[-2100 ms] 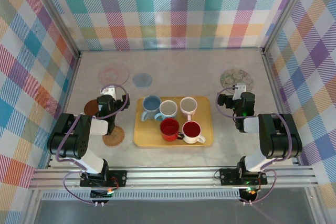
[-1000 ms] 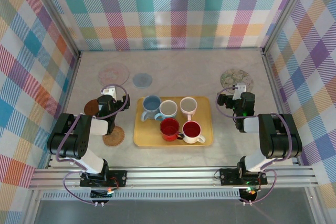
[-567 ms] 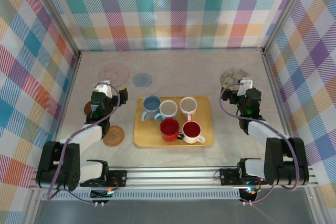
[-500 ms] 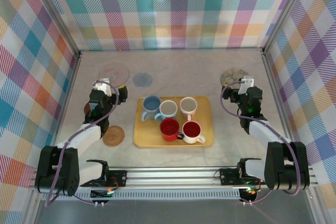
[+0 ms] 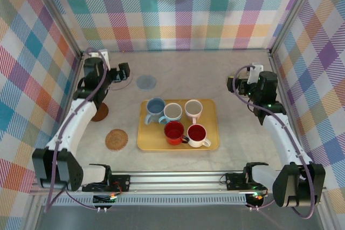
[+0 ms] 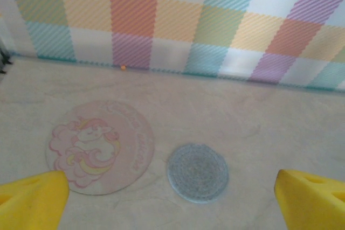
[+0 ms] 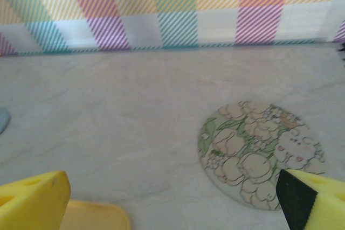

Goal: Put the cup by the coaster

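Five cups (image 5: 174, 131) on yellow tray (image 5: 151, 139), untouched.
We note left gripper (image 5: 123, 72) and right gripper (image 5: 233, 84) spread wide, gripping nothing; coasters (image 5: 146, 82) lie around the tray.

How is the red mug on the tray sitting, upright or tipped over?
Upright: from above, the red mug shows its full round rim facing up, with its base on the yellow tray.
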`<state>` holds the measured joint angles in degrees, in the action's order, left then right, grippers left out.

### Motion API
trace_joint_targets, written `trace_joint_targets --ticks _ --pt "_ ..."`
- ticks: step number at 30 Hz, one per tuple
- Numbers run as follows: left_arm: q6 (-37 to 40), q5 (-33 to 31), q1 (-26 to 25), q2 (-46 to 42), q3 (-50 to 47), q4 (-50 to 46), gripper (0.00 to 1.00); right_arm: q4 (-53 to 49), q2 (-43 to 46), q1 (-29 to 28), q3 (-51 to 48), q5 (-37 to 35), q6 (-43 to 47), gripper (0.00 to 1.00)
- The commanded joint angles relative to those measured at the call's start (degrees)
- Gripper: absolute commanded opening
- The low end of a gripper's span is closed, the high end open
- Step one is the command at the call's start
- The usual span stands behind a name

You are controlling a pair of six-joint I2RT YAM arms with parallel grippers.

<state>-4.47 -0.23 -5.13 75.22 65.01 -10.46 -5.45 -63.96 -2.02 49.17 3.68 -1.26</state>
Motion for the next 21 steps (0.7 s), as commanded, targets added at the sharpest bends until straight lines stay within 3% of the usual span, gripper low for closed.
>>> trace_joint_targets --ticks 1,11,21 --pt "-2.38 4.61 -0.34 6.4 7.56 -17.37 0.96 -10.34 -1.93 -1.26 5.09 5.1 -0.3 0.99" --pt "0.42 3.05 -7.22 22.45 20.51 -23.56 0.93 -16.06 -8.15 -5.37 14.42 8.5 1.21 0.99" --pt "-1.76 2.69 -8.94 36.42 31.58 -26.84 0.74 -18.98 -12.53 -8.57 19.38 13.26 0.47 0.99"
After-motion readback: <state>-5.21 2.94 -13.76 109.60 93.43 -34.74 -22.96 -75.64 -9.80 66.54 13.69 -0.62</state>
